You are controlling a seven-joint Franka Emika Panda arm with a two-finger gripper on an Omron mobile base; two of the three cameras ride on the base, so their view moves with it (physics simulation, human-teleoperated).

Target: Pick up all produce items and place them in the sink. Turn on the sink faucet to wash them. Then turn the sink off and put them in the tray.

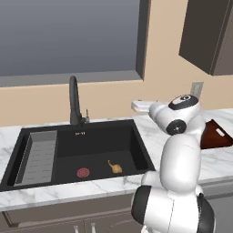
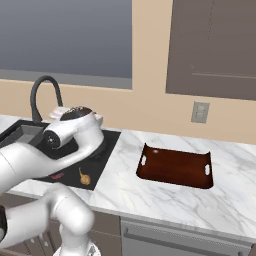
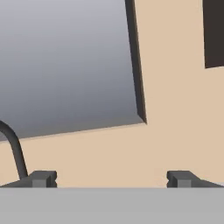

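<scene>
The produce item, a small golden-brown bulb (image 1: 115,167) with a thin stalk, lies on the floor of the black sink (image 1: 100,143), right of the red drain (image 1: 83,172); the right base view shows the bulb (image 2: 84,177) there too. The dark gooseneck sink faucet (image 1: 74,100) stands behind the basin with its thin lever (image 1: 87,115) beside its base. My gripper (image 1: 136,106) hovers above the sink's back right corner, pointing at the wall. In the hand view the gripper (image 3: 112,179) is open and holds nothing, with the faucet (image 3: 13,151) at the left. The reddish-brown tray (image 2: 175,167) lies on the counter to the right.
A grey ribbed insert (image 1: 40,157) fills the sink's left side. A window (image 1: 68,36) spans the wall above the faucet. A wall outlet (image 2: 200,111) sits above the tray, and dark upper cabinets (image 2: 215,45) hang at the right. White marble counter (image 2: 165,200) surrounds the sink.
</scene>
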